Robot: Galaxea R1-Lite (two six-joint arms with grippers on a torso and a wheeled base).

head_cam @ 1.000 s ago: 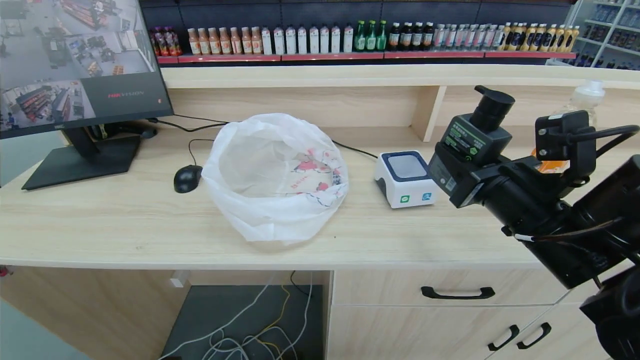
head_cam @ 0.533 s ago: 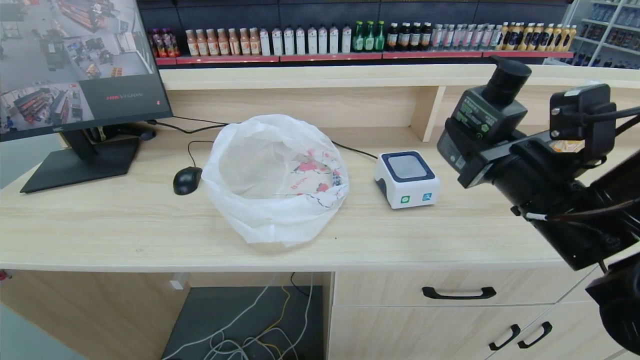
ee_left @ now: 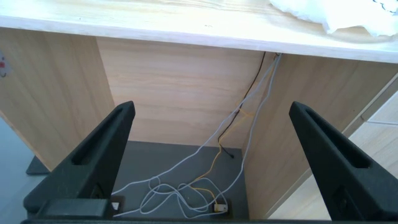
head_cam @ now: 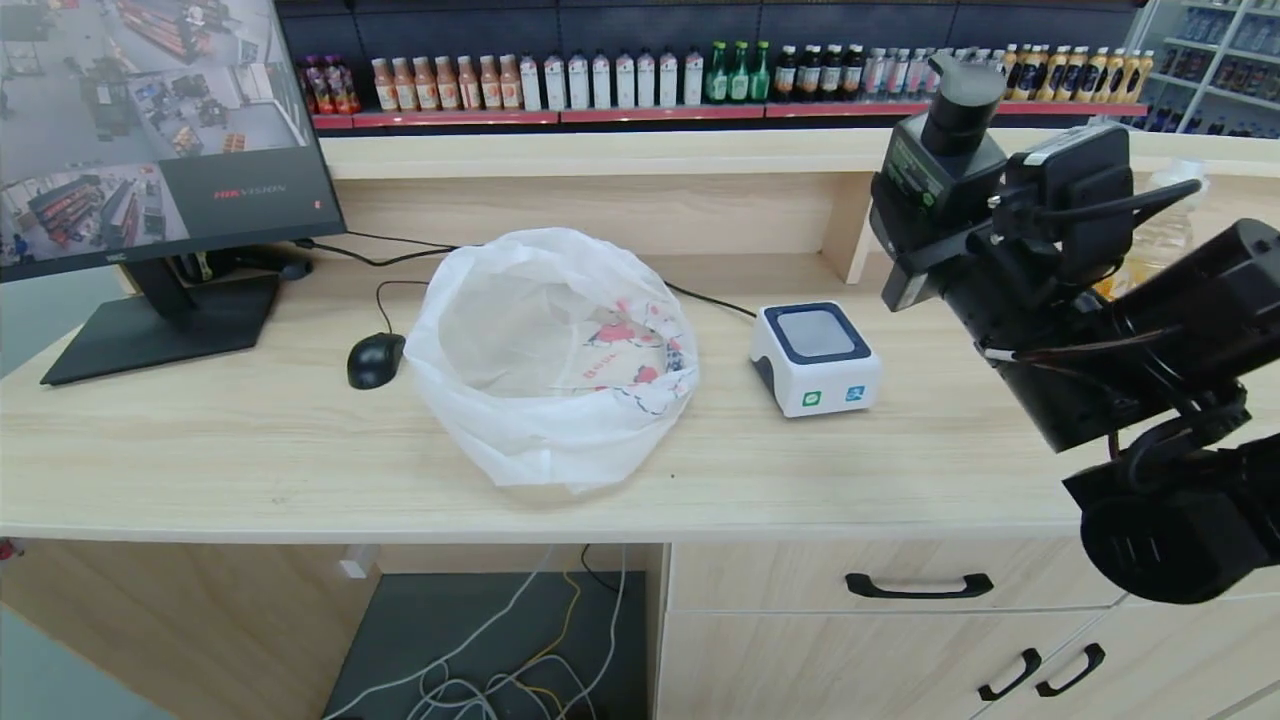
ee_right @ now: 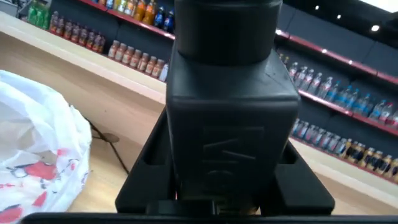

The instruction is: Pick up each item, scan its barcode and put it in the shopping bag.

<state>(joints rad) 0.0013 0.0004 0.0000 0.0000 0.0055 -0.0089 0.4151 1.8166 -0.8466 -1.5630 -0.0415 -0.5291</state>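
gripping black square bottle (head_cam: 930, 175) in right claw (head_cam: 955, 250), left claw (ee_left: 211, 112) agape; bring barcode face squarely over white box scanner (head_cam: 815, 358).

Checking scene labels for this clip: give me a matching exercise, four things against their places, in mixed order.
1. white plastic shopping bag
2. white box-shaped barcode scanner
3. black computer mouse
4. black square bottle with round cap

A. clamped in the right gripper, above the wooden counter
B. between bag and monitor stand
C. mid-counter, mouth open
D. on the counter, right of the bag

Pairs: 1-C, 2-D, 3-B, 4-A
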